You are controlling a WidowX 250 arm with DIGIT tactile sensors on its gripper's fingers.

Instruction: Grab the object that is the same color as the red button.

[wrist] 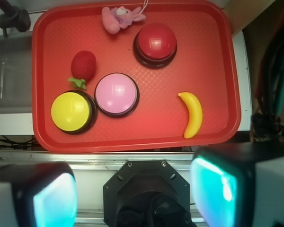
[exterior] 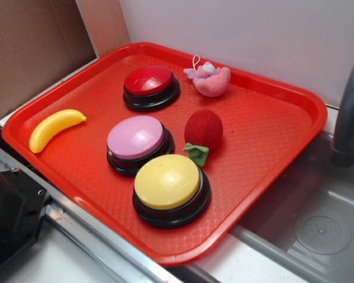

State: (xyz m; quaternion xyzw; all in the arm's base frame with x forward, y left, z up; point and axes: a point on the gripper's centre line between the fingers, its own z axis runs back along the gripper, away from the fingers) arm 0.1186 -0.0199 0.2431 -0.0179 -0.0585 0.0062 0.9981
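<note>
Left to right across the exterior view, all on a red tray (exterior: 271,177). At the far left, a yellow plastic banana (exterior: 54,128), well apart from everything else. Next, three push buttons on black bases: the red button (exterior: 149,82) toward the back, a pink-topped button (exterior: 137,140) in the middle, a yellow-topped button (exterior: 169,184) nearest the front edge, the last two just beside each other. Right of the pink-topped button, the small dark-red plush ball (exterior: 203,131), matching the red button in colour, its green felt leaf toward the yellow-topped button and close against it. Behind the ball, near the tray's back rim, a pink plush toy (exterior: 210,80). At the far right, off the tray, a grey faucet (exterior: 349,112) over a metal sink (exterior: 318,224).

From the wrist view, the gripper (wrist: 135,194) held back over the near edge of the worktop, short of the tray, fingers (wrist: 213,189) spread wide apart, nothing between them.

Progress, as a judgement: nothing done yet. Ball untouched, resting free on the tray. Still to do: travel over to the ball, descent around it beside the two nearby buttons, closing, lifting.
</note>
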